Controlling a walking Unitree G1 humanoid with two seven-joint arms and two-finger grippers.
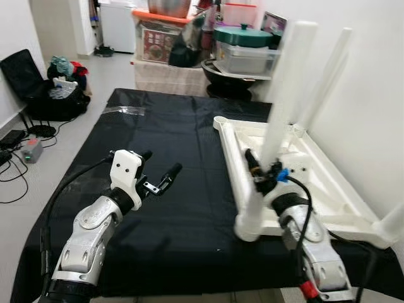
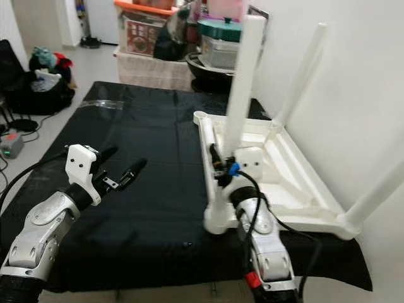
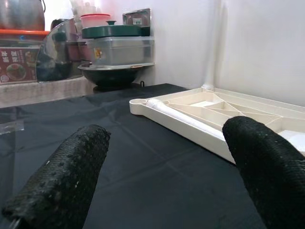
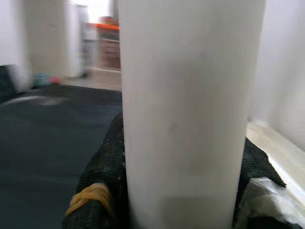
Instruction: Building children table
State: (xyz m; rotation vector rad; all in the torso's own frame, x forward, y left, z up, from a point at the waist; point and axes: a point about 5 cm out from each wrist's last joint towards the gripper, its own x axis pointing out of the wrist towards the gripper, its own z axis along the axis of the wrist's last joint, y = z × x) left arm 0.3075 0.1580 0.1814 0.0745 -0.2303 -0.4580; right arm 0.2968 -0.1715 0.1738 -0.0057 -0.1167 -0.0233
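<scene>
A white plastic table top lies upside down on a black cloth, at the right near the wall. One white leg stands up from its far corner, and another leg rises at the near right corner. My right gripper is shut on a third white leg, held upright over the top's left side; in the right wrist view the leg sits between the black fingers. My left gripper hovers open above the cloth, left of the table top.
Storage boxes, a green-lidded pot and a dark wok crowd a stand beyond the far end of the cloth. A black bag with clothes, cables and a small box lie on the floor at the left. A white wall runs close along the right.
</scene>
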